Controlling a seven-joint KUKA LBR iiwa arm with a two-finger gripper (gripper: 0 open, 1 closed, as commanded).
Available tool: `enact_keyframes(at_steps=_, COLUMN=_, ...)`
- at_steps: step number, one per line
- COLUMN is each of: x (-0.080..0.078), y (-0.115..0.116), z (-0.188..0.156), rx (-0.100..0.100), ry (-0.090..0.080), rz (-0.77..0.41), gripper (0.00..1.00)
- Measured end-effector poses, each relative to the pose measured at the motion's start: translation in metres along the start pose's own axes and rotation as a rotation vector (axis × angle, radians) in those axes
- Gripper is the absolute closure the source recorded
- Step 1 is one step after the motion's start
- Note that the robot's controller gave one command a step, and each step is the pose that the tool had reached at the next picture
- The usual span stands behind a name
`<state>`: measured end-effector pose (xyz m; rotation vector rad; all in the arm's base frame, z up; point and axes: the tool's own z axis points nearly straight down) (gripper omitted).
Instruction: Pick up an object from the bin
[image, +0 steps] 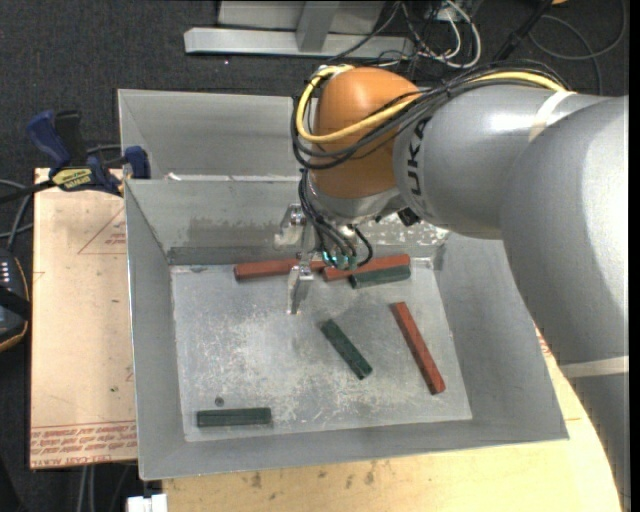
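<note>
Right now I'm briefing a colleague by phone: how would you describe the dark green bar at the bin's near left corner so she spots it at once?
Take the grey metal bin and look at its floor's near left corner. A short dark green bar lies flat there, along the front wall. Unlike the slanted green bar mid-floor and the green one at the back, it lies alone.
</note>
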<state>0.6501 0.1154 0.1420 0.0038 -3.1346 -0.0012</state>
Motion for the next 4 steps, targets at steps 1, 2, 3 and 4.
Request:
enact_keyframes(at_steps=1, x=-0.002, y=0.000, z=-0.005, rx=-0.001, ry=-0.008, rz=0.002, gripper=0.00)
enact_keyframes(at_steps=2, x=-0.009, y=-0.006, z=0.063, rx=-0.007, ry=-0.029, rz=0.110, gripper=1.00)
enact_keyframes(at_steps=3, x=-0.009, y=-0.007, z=0.063, rx=-0.007, ry=-0.029, rz=0.110, gripper=1.00)
enact_keyframes(at_steps=4, x=0.016, y=-0.009, z=-0.063, rx=-0.001, ry=-0.010, rz=0.173, gripper=1.00)
